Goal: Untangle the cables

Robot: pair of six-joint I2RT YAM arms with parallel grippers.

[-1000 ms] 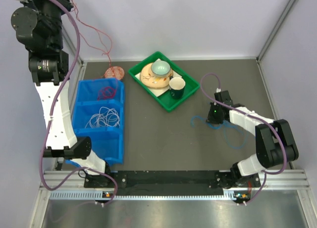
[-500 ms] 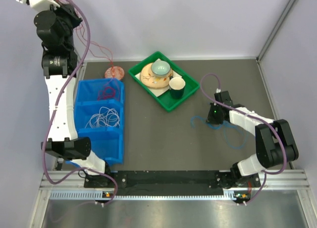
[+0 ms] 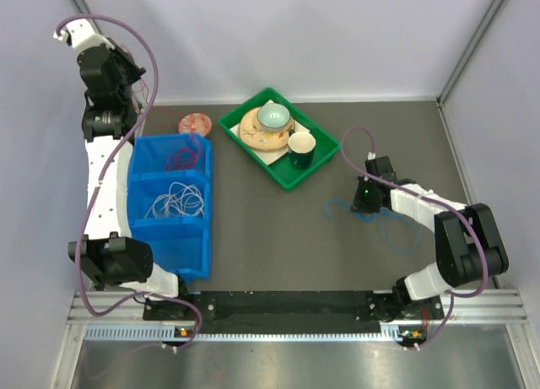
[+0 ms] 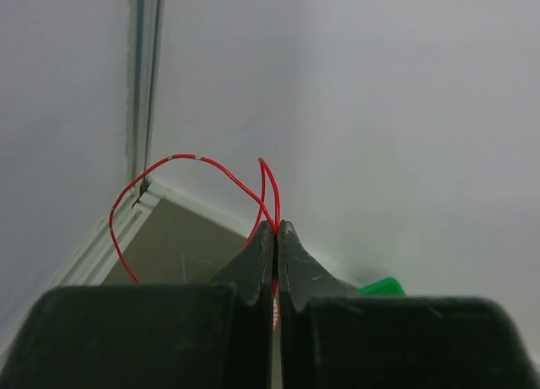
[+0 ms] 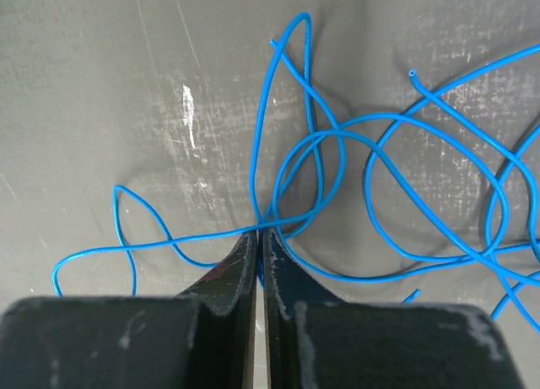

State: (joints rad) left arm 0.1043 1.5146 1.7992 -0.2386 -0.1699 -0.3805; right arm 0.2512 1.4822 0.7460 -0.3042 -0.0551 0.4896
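Hazard: left pincer (image 4: 276, 229) pinches red cable (image 4: 194, 159) aloft, right pincer (image 5: 257, 235) pinches blue cable (image 5: 337, 144) (looped on the worktop (image 5: 84, 110)); a hard pull likely cinches crossings into knots, or a strand slips free.

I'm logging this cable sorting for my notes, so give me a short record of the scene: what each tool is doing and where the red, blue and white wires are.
left tool: shut, pinching the thin red wire, raised by the back left corner
right tool: shut on the thin blue wire, low over the dark tabletop
thin blue wire: loose crossing loops on the tabletop, right side
thin white wire: coiled in the middle compartment of the blue plastic bin
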